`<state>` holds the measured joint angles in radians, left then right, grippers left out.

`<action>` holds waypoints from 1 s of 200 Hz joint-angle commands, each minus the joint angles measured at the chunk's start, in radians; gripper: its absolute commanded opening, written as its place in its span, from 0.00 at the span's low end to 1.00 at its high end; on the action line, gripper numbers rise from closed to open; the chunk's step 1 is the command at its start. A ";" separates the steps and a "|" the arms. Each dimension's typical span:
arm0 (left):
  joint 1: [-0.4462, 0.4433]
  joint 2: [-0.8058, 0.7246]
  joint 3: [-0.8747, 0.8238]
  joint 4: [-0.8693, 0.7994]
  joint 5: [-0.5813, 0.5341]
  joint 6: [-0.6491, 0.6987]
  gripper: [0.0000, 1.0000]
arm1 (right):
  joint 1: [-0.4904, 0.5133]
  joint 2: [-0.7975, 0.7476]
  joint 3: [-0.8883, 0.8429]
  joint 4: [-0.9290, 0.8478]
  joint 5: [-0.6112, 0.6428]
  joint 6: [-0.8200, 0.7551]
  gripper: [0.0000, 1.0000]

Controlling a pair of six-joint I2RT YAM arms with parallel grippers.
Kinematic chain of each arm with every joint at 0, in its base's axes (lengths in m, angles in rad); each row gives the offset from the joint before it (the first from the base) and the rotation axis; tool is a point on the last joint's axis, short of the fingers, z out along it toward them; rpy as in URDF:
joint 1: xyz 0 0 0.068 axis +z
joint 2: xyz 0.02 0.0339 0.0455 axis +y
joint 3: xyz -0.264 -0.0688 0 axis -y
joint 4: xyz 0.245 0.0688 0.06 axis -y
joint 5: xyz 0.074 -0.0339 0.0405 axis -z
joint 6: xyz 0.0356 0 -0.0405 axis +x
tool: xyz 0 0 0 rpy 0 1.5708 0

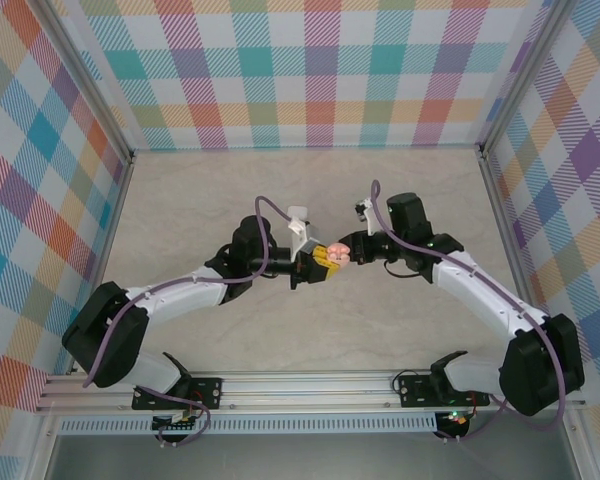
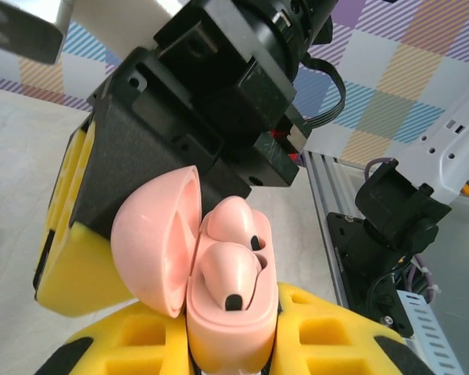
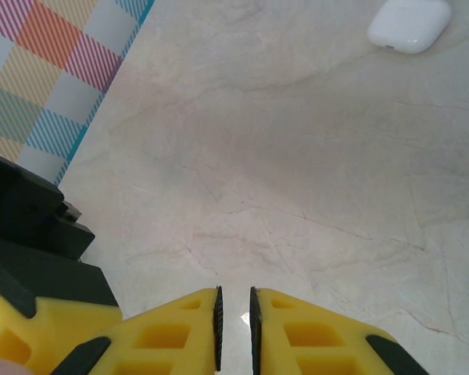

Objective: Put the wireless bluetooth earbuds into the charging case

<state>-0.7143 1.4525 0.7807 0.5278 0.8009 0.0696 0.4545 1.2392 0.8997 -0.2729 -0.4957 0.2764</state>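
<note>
A glossy pink hinged case (image 2: 228, 332) stands upright between the yellow fingers of my left gripper (image 2: 231, 351), which is shut on it. Its lid (image 2: 152, 238) hangs open to the left. Two pink earbuds (image 2: 225, 273) (image 2: 234, 220) sit in its wells. My right gripper (image 3: 234, 312) has its jaws nearly together with nothing between them. Its black body and a yellow finger (image 2: 62, 262) press close behind the open lid. From above, the two grippers (image 1: 325, 260) (image 1: 348, 251) meet over the pink case (image 1: 337, 253). A closed white charging case (image 3: 410, 24) lies on the table. White earbuds are out of view.
The pale marble table (image 1: 310, 185) is walled by plaid panels (image 1: 320, 70) at the back and sides. An aluminium rail (image 1: 310, 385) with both arm bases runs along the near edge.
</note>
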 commanded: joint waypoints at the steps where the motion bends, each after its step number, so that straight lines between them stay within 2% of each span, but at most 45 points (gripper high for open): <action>1: -0.013 0.038 0.037 0.002 -0.022 -0.028 0.03 | 0.011 -0.064 -0.007 0.056 -0.043 0.003 0.21; 16: -0.010 0.052 0.039 0.003 -0.021 -0.040 0.04 | 0.012 -0.069 -0.010 0.050 -0.027 0.001 0.21; 50: -0.009 0.075 0.050 -0.007 0.007 -0.045 0.04 | 0.012 -0.065 -0.028 0.085 -0.084 0.011 0.21; 72: -0.005 0.084 0.055 -0.014 -0.014 -0.061 0.04 | 0.012 -0.067 -0.025 0.078 -0.077 0.009 0.21; 88: 0.003 0.094 0.063 -0.034 -0.079 -0.095 0.04 | 0.012 -0.067 -0.011 0.035 0.014 0.007 0.25; 116: 0.050 0.148 0.093 -0.079 -0.192 -0.231 0.05 | 0.011 -0.042 0.031 -0.107 0.349 0.022 0.29; 132: 0.076 0.185 0.111 -0.118 -0.249 -0.302 0.06 | 0.012 -0.019 0.044 -0.167 0.472 0.032 0.29; 149: 0.092 0.226 0.166 -0.245 -0.293 -0.346 0.08 | 0.012 0.003 0.045 -0.197 0.533 0.048 0.29; 167: 0.106 0.278 0.242 -0.396 -0.330 -0.381 0.09 | 0.012 0.018 0.041 -0.202 0.543 0.057 0.29; 200: 0.143 0.386 0.343 -0.562 -0.323 -0.445 0.09 | 0.012 0.035 0.044 -0.210 0.548 0.062 0.30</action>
<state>-0.5941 1.7821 1.0634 0.1429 0.4976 -0.2981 0.4656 1.2667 0.9215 -0.4480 0.0059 0.3195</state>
